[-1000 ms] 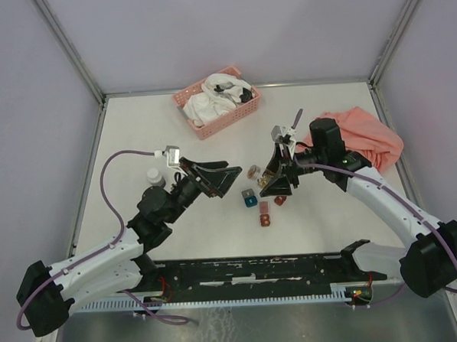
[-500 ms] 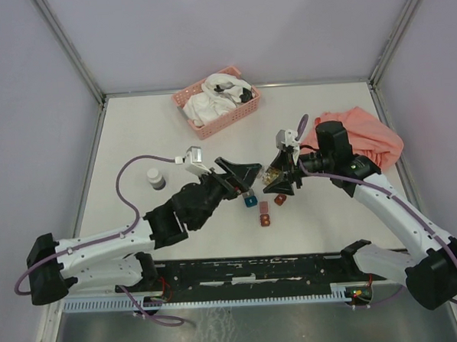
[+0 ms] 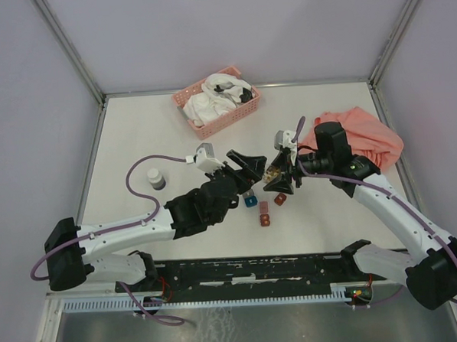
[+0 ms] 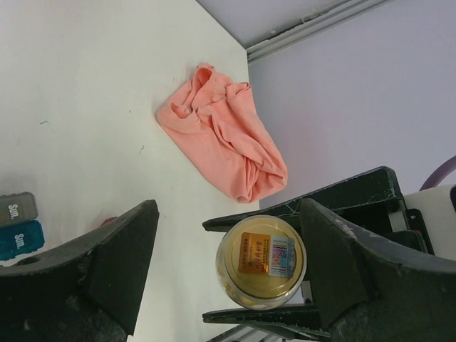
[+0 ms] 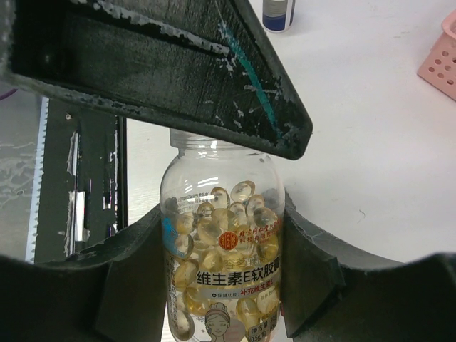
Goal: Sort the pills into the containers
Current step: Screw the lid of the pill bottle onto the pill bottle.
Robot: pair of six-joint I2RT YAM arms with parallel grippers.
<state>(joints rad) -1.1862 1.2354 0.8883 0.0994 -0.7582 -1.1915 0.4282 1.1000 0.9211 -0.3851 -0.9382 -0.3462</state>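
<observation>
top: right gripper (image 3: 278,179) clamped on jar (image 3: 272,172), near boxes (image 3: 264,208); left gripper (image 3: 250,167) spread at its end | left wrist: fingers (image 4: 107,263) flank jar, not touching; cloth (image 4: 221,139) well apart | right wrist: pills (image 5: 221,235) inside jar; likely light, rigid, slick, so grip the body and work the cap end; tight between arms

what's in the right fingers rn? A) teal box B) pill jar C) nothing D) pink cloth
B: the right wrist view shows the pill jar clamped between the right fingers, one pressed against each side.
</observation>
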